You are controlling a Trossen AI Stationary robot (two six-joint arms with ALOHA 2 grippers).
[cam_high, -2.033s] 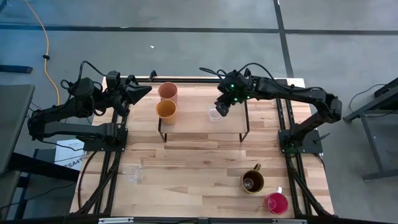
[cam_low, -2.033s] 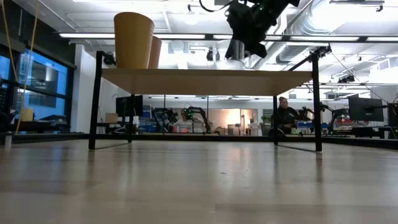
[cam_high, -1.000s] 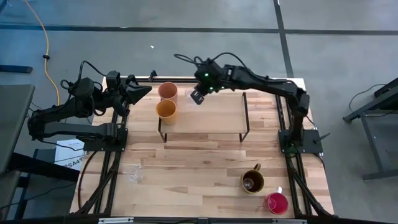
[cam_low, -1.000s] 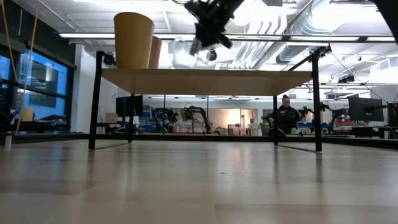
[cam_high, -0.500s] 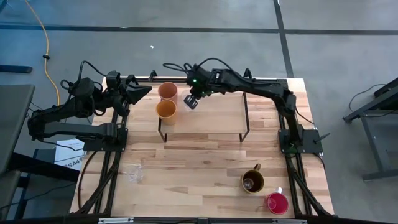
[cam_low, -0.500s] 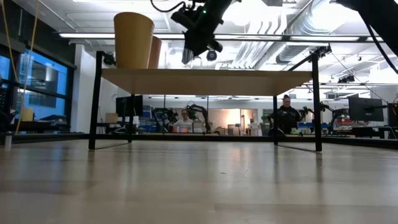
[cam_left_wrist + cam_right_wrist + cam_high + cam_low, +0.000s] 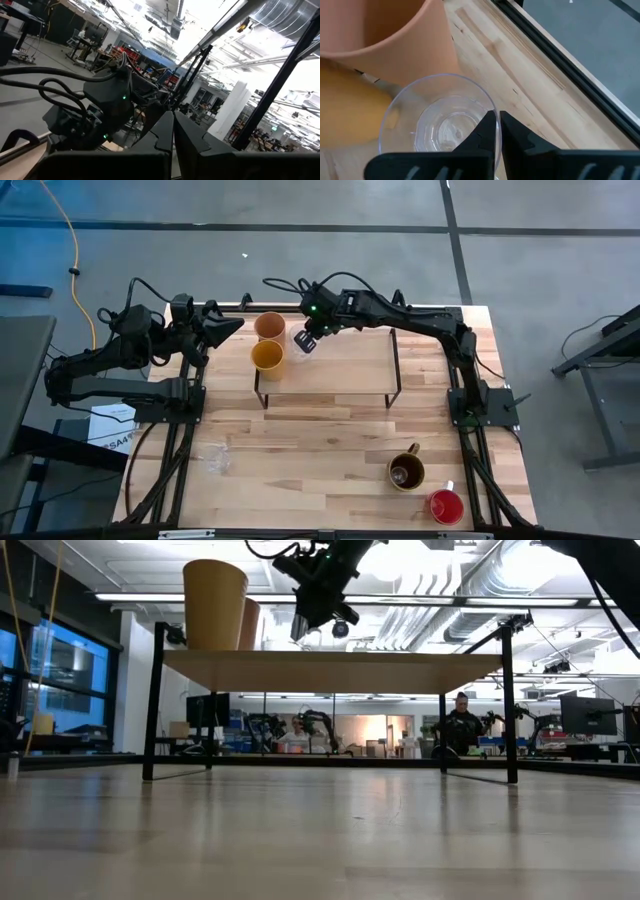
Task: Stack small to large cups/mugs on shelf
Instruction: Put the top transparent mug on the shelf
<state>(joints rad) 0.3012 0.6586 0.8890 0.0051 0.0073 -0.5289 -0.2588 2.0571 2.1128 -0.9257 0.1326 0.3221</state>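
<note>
On the shelf [image 7: 340, 370], a peach tumbler [image 7: 270, 326] and a yellow-orange cup [image 7: 266, 356] stand upright at its left end. Just right of them my right gripper [image 7: 312, 332] is shut on a clear glass mug [image 7: 437, 127], held over the shelf top [image 7: 330, 670]; I cannot tell whether its base touches the wood. On the table stand a brown handled mug [image 7: 406, 471], a red-pink cup [image 7: 446, 505] and another clear glass mug [image 7: 218, 460]. My left gripper [image 7: 232, 326] waits shut at the table's far left. My right gripper pinches the glass mug's wall at the rim [image 7: 487, 107], one finger inside the mug and one outside. The fingers slant down from the table's right and far side. The mug stays upright, mouth up, below the fingers.
The shelf top to the right of the held mug is bare wood. The shelf's black frame posts [image 7: 158, 700] stand at its corners. People and other robot arms show in the room beyond the table.
My right gripper has carried the clear glass mug toward the table's left edge along the shelf, from near the shelf's middle to beside the peach tumbler and yellow-orange cup. It has kept still for the last half second.
</note>
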